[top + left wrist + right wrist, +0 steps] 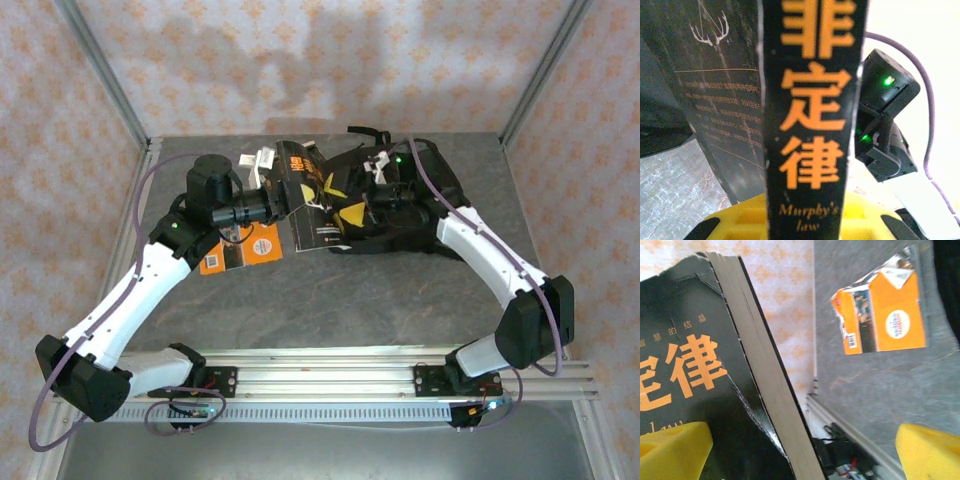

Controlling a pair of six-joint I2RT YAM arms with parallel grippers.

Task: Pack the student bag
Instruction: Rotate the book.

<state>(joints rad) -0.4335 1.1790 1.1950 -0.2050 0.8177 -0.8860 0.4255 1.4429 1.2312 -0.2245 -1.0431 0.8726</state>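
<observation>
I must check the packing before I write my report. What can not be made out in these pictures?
Opening of the student bag: top view, covered by the black book and the right arm; open or zipped, I cannot tell.
Orange book cover: top view, partly under the left arm; right wrist view, print too small.
Left end effector: left wrist view, tips cut off by the bottom edge, middle behind the book's spine.

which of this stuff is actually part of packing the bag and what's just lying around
Part of the job:
bag
black book, gripped by the left end effector
orange book, flat on the table, probably to be packed too

Lying about:
white bits at the back left, too small to identify
</observation>
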